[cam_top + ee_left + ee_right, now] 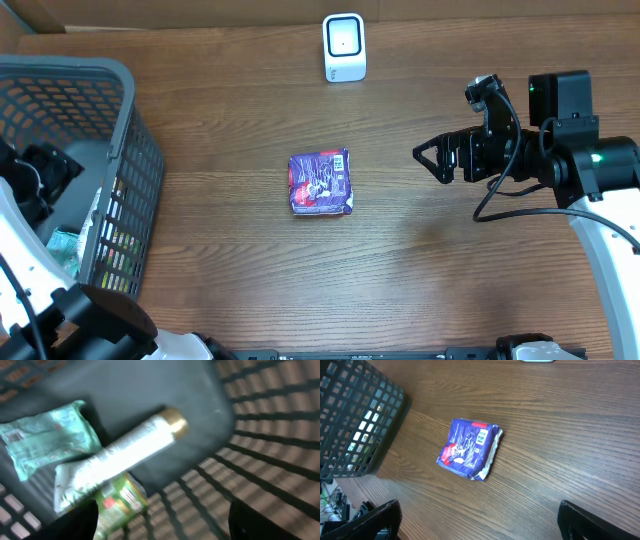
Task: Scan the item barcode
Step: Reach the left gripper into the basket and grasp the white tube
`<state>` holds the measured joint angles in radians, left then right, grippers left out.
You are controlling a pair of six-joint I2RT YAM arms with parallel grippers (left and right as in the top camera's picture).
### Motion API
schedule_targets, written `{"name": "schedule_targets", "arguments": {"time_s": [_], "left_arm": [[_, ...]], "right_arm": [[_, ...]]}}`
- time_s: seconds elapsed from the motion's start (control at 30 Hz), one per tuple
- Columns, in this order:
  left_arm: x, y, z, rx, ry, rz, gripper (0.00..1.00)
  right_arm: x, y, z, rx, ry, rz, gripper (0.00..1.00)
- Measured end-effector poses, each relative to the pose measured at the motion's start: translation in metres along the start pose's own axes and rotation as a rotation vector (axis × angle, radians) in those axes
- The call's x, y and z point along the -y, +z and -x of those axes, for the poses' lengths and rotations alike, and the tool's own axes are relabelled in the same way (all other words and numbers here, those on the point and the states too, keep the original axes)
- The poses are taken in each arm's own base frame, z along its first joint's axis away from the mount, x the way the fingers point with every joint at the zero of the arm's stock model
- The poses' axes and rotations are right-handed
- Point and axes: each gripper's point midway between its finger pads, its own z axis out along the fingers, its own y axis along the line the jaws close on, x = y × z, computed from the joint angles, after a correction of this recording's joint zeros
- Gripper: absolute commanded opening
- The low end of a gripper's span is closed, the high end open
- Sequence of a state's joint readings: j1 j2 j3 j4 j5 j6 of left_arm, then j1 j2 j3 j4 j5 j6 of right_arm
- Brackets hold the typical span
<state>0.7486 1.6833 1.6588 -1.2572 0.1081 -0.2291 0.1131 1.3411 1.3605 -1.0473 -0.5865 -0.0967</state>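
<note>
the right gripper hangs over the right side of the counter, pointing left, its jaws spread wide with nothing between them. in the right wrist view its two dark fingers sit at the bottom corners, with bare wood between. ahead of it, well apart, a purple packet lies flat on the counter near the middle, with white and red print on its top face and a crimped white edge toward the gripper. nothing touches it. beyond the packet, at the far edge, a small white scanner stands upright, well apart from the packet.

the left gripper is down inside the grey mesh basket at the left of the counter. its jaws are apart and hold nothing; the left wrist view is blurred. below it on the basket floor a white tube with a gold cap lies slanted. a mint pouch lies just beside the tube's flat end. a green pack lies partly under the tube, against the mesh wall.
</note>
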Motion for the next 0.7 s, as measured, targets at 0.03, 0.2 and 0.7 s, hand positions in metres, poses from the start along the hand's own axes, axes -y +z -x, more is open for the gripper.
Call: {"name": "schedule_targets", "arguments": {"time_s": [0.03,0.2,0.7], "left_arm": [[-0.005,0.008,0.000,0.003,0.009,0.017,0.73],[-0.021,0.054,-0.001,0.013,0.120,0.075,0.75],[-0.043,0.144,-0.027,-0.150,0.380,0.112,0.47]], "right_arm": [[0.000,0.000,0.000,0.000,0.000,0.000,1.00],[0.000,0.000,0.000,0.000,0.000,0.000,1.00],[0.000,0.000,0.000,0.000,0.000,0.000,1.00]]}}
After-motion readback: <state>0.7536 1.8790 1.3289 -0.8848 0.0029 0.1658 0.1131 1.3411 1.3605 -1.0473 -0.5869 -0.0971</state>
